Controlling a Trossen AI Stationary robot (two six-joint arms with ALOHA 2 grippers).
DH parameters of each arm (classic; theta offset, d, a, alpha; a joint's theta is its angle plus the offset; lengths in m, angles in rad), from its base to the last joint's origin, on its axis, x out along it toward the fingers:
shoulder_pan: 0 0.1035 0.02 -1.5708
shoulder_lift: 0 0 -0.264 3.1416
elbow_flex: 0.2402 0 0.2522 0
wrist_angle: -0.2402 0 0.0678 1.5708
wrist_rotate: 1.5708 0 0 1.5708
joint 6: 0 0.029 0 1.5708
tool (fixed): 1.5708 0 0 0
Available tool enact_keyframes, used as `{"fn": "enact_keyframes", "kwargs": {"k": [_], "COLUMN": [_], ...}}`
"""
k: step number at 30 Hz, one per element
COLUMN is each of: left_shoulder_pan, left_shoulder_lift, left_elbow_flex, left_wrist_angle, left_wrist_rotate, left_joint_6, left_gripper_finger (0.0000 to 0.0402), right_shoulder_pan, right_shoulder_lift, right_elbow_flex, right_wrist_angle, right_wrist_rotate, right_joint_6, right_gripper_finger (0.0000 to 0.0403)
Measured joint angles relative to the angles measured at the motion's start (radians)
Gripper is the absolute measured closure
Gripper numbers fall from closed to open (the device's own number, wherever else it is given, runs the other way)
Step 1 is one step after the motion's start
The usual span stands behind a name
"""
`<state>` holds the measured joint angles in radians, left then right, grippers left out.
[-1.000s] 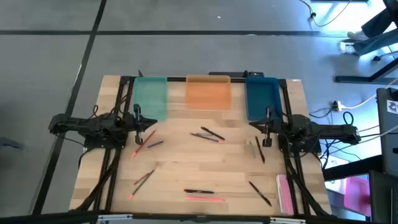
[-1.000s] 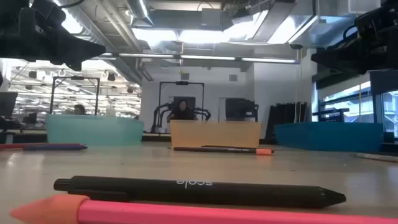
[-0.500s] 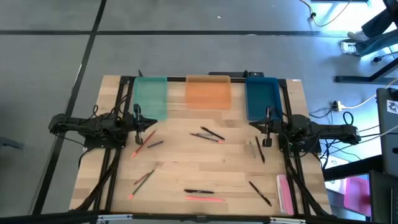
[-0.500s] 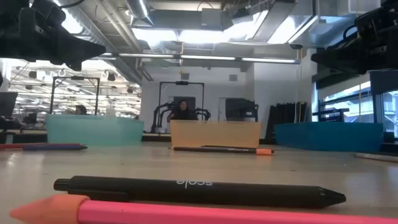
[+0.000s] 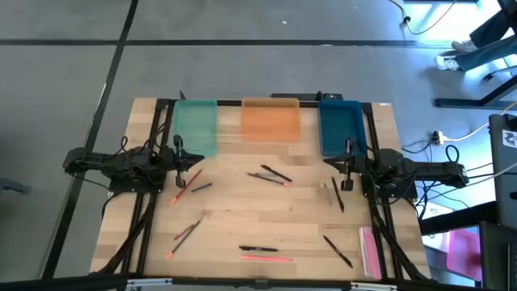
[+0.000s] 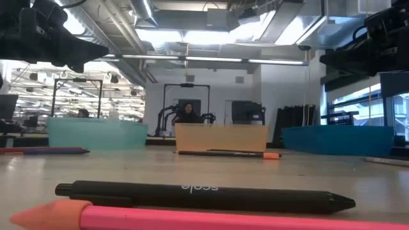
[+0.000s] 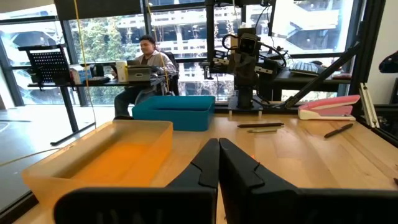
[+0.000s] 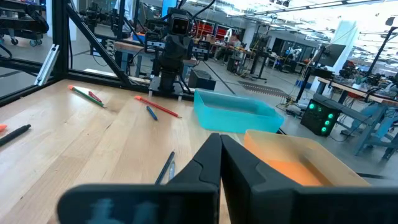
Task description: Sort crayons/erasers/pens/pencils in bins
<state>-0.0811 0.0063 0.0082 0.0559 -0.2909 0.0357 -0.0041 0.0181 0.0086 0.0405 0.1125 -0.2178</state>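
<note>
Three bins stand in a row along the table's far edge: teal (image 5: pixel 196 126), orange (image 5: pixel 271 120) and blue (image 5: pixel 340 125). Black pens lie loose on the wood at the middle (image 5: pixel 276 173), near the front (image 5: pixel 258 248) and at the right (image 5: pixel 338 250). Red and pink pencils lie at the left (image 5: pixel 187 179) and front (image 5: pixel 267 258). In the low view one pen (image 6: pixel 204 195) and a pink pencil (image 6: pixel 192 218) lie closest. My left gripper (image 5: pixel 181 153) (image 7: pixel 218 147) hovers shut at the table's left side, my right gripper (image 5: pixel 348 156) (image 8: pixel 220 142) shut at the right side. Both hold nothing.
A wide pink flat strip (image 5: pixel 369 250) lies at the front right corner. Black frame bars (image 5: pixel 158 129) run along both table sides. A person (image 7: pixel 147 57) sits at a desk beyond the table; another person (image 6: pixel 188 114) shows behind the orange bin.
</note>
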Motion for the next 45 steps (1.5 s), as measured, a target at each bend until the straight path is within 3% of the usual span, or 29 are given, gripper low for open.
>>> {"fn": "enact_keyframes", "kwargs": {"k": [20, 34, 45], "left_shoulder_pan": [0.000, 0.000, 0.000], "left_shoulder_lift": [0.000, 0.000, 0.000], "left_elbow_flex": [0.000, 0.000, 0.009], "left_wrist_angle": [0.000, 0.000, 0.033], "left_wrist_rotate": [0.000, 0.000, -0.019], "left_joint_6": [0.000, 0.000, 0.051], "left_gripper_finger": [0.0401, 0.0401, 0.0401], "right_shoulder_pan": [0.000, 0.000, 0.000], "right_shoulder_lift": [0.000, 0.000, 0.000], "right_elbow_flex": [0.000, 0.000, 0.000], "right_wrist_angle": [0.005, 0.068, 0.077], "right_wrist_rotate": [-0.016, -0.213, -0.220], "right_joint_6": [0.048, -0.023, 0.021], "right_gripper_finger": [0.0393, 0.0393, 0.0393]}}
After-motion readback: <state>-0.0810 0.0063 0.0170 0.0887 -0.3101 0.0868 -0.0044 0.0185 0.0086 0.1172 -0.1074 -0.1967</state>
